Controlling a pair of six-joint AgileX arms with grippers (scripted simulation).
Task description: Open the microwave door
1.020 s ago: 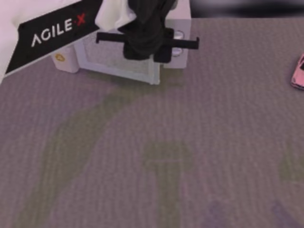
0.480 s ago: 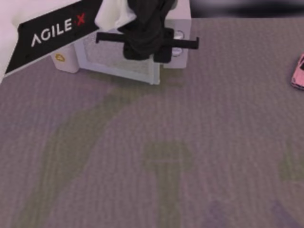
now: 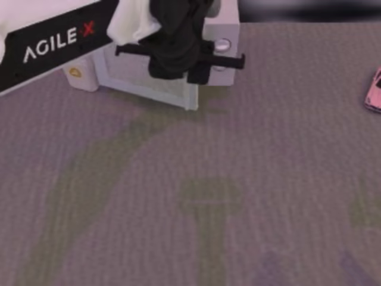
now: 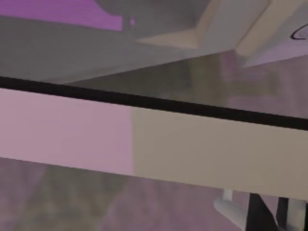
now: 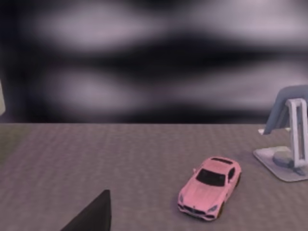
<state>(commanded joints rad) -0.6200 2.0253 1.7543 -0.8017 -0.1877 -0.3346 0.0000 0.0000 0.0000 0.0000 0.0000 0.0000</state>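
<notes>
Microwave door [image 3: 156,80] swung slightly wider than a second earlier, drawn by left gripper [image 3: 193,74]; finger state cannot be told; opening continues.

The microwave [image 3: 221,24] is a white box standing at the far edge of the tabletop [image 3: 238,179], left of the middle, with its front turned toward the camera. Two round silver knobs show on its front panel at the right end. The microwave door [image 3: 149,80], a flat white panel with a grey speckled mesh window, stands ajar: hinged at its left side, its right edge is swung out from the front, away from the knob panel.
</notes>
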